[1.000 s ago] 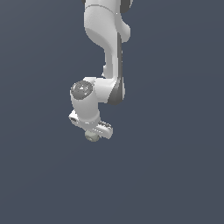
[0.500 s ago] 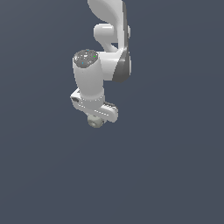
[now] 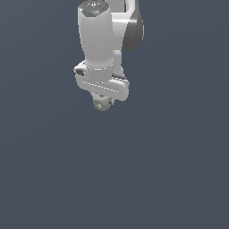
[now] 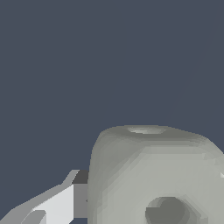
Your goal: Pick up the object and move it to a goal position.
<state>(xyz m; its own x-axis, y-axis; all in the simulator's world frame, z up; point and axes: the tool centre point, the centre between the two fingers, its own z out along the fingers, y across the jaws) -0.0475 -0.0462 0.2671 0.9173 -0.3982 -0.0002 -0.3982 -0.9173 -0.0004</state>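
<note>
Exterior view: the Panda arm (image 3: pixel 105 33) hangs vertically from the upper edge, its gripper (image 3: pixel 102 99) pointing down against a plain dark grey-blue background. The object (image 3: pixel 102 103), a pale grey-green block with rounded corners, sits directly beneath the hand, pinched between the fingers. Wrist view: the object (image 4: pixel 157 175) fills the near field, a round dimple on its face, with one white finger (image 4: pixel 57 203) pressed against its side.

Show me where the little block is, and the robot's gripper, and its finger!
block (image 3: pixel 102 103), exterior view, on its rounded front face under the hand.
gripper (image 3: pixel 103 99), exterior view, midway between the fingertips, at the block's top.
finger (image 4: pixel 59 204), wrist view, on its pale flat side beside the block.
</note>
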